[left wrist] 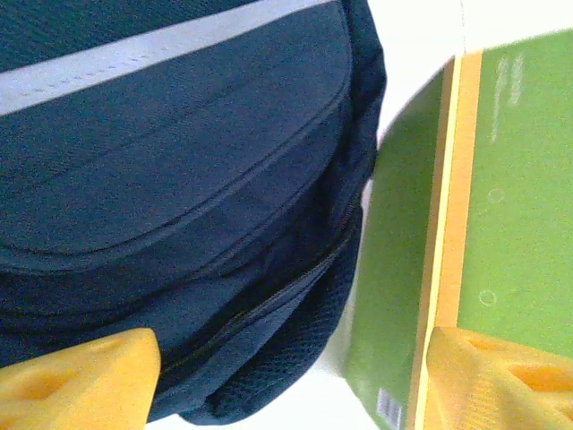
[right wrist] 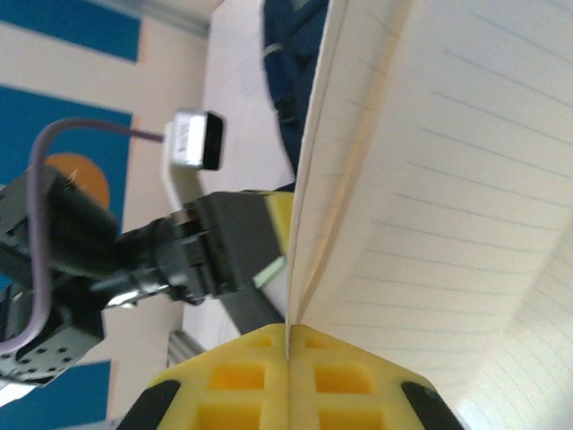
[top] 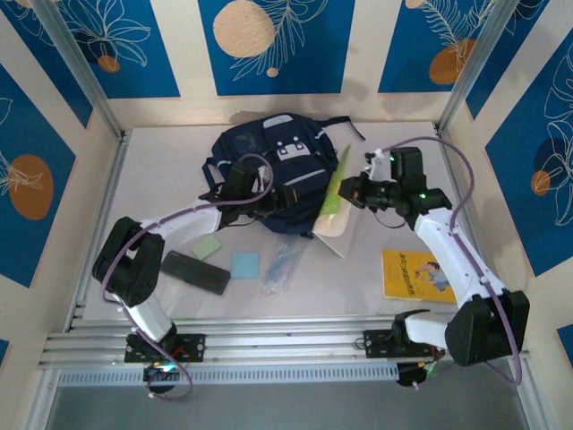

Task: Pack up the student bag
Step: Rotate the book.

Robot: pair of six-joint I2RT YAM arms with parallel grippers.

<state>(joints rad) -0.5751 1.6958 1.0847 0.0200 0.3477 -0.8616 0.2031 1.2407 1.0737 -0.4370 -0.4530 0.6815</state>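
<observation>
The student bag (top: 269,148), dark navy with a white stripe, lies at the back middle of the table. A green notebook (top: 333,202) stands tilted against the bag's right side. My right gripper (top: 352,193) is shut on the notebook's edge; in the right wrist view the yellow fingers (right wrist: 358,376) pinch the cover beside the lined pages (right wrist: 448,179). My left gripper (top: 285,197) hovers at the bag's near edge, open. Its fingers (left wrist: 81,381) straddle the bag's zipped rim (left wrist: 224,269) and the notebook's green cover (left wrist: 394,269), gripping neither.
On the table near the arms lie a black case (top: 195,271), a green note pad (top: 207,246), a blue note pad (top: 244,264) and a clear pouch of pens (top: 282,262). A yellow book (top: 416,273) lies at the right. Frame posts and walls enclose the table.
</observation>
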